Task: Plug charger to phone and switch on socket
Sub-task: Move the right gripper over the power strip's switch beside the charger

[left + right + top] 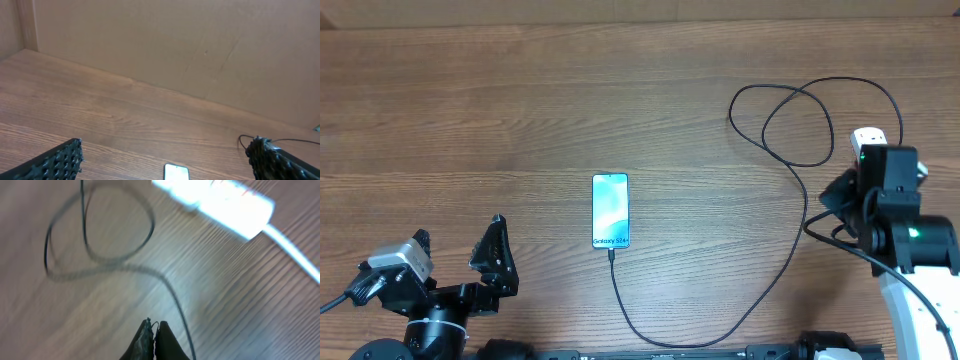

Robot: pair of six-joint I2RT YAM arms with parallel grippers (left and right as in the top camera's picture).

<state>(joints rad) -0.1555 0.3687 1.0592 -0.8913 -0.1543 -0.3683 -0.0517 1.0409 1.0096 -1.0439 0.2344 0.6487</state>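
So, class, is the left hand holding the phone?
No, the left hand is open and lies well apart from the phone.

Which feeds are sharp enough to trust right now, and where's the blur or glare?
Right wrist: motion-blurred throughout, socket blown out white, charger smeared. Overhead: sharp, evenly lit, phone text legible. Left wrist: sharp, phone cropped at bottom edge.

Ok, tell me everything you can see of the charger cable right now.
The charger cable is thin, black and flexible, lying flat on the wooden table. One end meets the near short edge of the phone, apparently plugged in. From there it sweeps toward the near table edge, curves right and away, then forms overlapping loops beside the white power strip. Its far end is hidden behind the right arm. Nothing grips it.
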